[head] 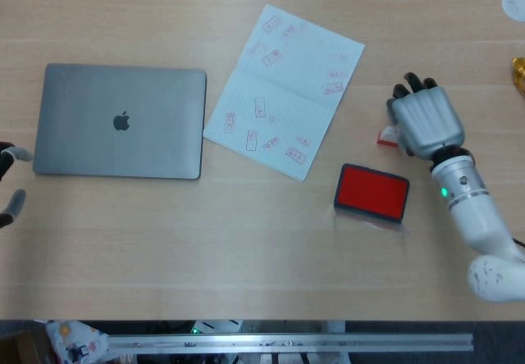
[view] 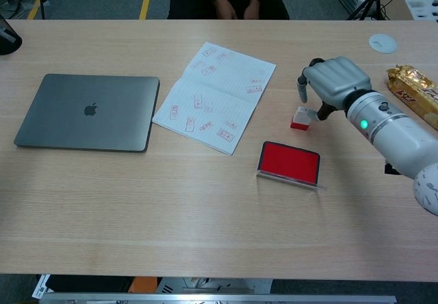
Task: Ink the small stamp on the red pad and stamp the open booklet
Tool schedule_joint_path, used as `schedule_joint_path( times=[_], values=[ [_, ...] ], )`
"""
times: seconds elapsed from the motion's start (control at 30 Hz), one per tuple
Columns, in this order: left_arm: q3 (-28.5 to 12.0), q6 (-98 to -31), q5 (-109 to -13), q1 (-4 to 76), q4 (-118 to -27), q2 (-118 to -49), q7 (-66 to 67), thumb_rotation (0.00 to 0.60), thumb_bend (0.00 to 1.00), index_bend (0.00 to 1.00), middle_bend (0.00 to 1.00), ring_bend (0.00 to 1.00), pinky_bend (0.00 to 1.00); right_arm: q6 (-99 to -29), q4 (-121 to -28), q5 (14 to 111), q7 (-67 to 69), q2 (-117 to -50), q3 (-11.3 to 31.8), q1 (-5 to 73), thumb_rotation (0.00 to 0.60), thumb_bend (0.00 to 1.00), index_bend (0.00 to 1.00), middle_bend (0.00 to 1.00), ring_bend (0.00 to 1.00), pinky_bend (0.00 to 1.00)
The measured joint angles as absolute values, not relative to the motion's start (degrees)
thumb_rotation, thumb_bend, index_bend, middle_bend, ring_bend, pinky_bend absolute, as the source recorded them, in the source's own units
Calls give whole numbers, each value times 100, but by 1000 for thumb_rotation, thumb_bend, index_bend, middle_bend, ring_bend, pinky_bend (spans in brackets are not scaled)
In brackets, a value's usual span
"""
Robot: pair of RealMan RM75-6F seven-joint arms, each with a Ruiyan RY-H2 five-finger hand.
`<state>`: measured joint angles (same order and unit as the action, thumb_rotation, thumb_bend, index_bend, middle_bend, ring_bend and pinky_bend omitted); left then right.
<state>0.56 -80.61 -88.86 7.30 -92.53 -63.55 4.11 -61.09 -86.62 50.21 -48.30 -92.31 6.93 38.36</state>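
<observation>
Left hand (head: 10,185): only dark fingertips peek in at the edge, left of the laptop. I cannot tell if it is open or closed.
Laptop (head: 121,121): shut and lying flat, left of the booklet.
Booklet (head: 284,90): open flat, covered with red stamp marks.
Red pad (view: 289,161): lid off, just right of and below the booklet.
Small stamp (view: 300,118): stands on the table, right of the booklet, above the pad.
Right hand (view: 333,81): palm down over the stamp, fingers curled down around it. I cannot tell if they grip it.
Snack packet (view: 413,93): gold, far right of the booklet.
</observation>
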Motion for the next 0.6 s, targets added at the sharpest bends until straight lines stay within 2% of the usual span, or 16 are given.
schedule_joint_path(
  times=[0.6],
  values=[
    [90, -7973, -8880, 784, -9196, -6368, 351, 600, 300, 350, 345, 303, 312, -6158, -8461, 4621, -5059, -9427, 616, 3974, 600, 163, 507, 324, 137, 265]
  ],
)
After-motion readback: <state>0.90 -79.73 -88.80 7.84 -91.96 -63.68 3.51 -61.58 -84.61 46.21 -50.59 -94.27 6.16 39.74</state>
